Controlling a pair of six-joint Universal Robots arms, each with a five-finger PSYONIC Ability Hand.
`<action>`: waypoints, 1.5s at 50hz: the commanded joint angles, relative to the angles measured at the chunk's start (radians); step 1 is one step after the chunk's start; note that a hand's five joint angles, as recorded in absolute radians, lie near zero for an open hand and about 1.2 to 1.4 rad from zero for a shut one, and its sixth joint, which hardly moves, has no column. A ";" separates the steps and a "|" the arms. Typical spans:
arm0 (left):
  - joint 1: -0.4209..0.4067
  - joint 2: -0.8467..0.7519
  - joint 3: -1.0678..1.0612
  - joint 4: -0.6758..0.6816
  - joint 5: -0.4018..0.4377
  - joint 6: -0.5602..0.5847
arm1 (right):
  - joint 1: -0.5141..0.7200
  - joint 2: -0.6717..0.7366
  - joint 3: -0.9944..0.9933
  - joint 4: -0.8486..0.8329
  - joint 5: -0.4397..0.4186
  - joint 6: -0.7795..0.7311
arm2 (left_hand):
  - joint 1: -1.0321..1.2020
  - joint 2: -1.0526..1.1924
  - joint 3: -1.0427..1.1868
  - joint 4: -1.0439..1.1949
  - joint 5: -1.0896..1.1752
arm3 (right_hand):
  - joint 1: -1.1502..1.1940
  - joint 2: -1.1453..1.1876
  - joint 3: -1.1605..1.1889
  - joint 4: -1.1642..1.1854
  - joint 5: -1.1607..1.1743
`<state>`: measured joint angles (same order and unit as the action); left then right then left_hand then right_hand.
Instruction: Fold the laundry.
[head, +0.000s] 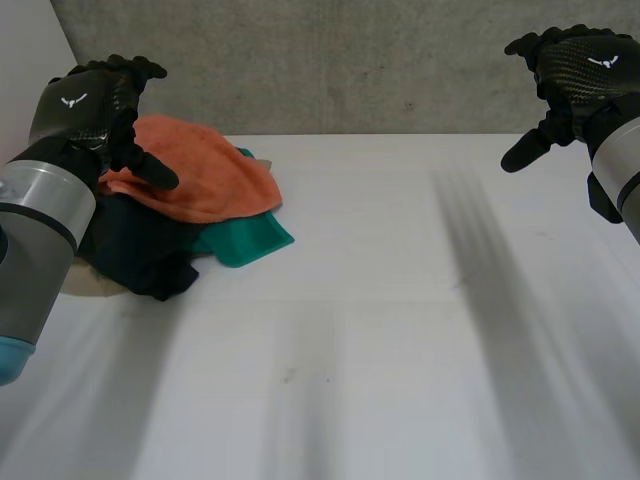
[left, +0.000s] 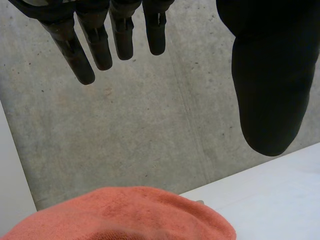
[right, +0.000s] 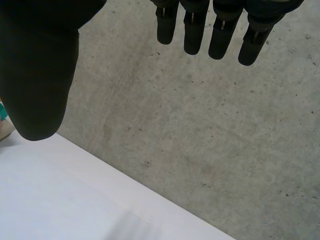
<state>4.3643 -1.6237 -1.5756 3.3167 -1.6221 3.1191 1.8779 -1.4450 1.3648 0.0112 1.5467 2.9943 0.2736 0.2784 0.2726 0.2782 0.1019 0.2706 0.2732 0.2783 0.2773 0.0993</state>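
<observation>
The left hand (head: 85, 105) hovers over the laundry pile (head: 195, 195) at ten o'clock on the table (head: 400, 350). The right hand (head: 575, 70) hangs at two. Both have fingers spread and empty, likely poised to pick a first piece.

— How do we hold our left hand (head: 85, 105)?
— Raised at our left side, fingers (left: 85, 55) straight, thumb set apart, gripping nothing.
— And our right hand (head: 575, 70)?
— Raised at our right, fingers straight too, thumb apart, empty.

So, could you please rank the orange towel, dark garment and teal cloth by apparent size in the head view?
1. Orange terry towel
2. Dark crumpled garment, partly under it
3. Teal cloth, mostly covered
Overlap hides true sizes.
</observation>
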 joint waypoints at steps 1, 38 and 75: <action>0.001 -0.002 0.031 -0.005 0.005 0.001 | 0.000 0.000 0.000 0.001 -0.004 0.008 | -0.099 -0.104 -0.098 -0.104 -0.102 | -0.096 -0.099 -0.104 -0.103 -0.099; 0.245 -0.823 0.637 0.093 0.025 0.587 | 0.009 0.080 0.037 0.003 -0.008 -0.006 | 0.701 0.696 0.702 0.696 0.698 | -0.096 -0.099 -0.104 -0.103 -0.099; -0.367 -0.622 0.534 0.101 0.027 -0.066 | -0.046 0.057 0.007 0.001 0.004 -0.005 | 1.123 1.118 1.124 1.118 1.120 | -0.096 -0.099 -0.104 -0.103 -0.099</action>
<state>4.0670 -2.0499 -1.0486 3.4688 -1.5947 3.0545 1.8624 -1.3886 1.3745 0.0107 1.5515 2.9913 1.0269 1.1921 1.1874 1.2009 0.9267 0.2278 0.2109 0.2109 0.2113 0.0483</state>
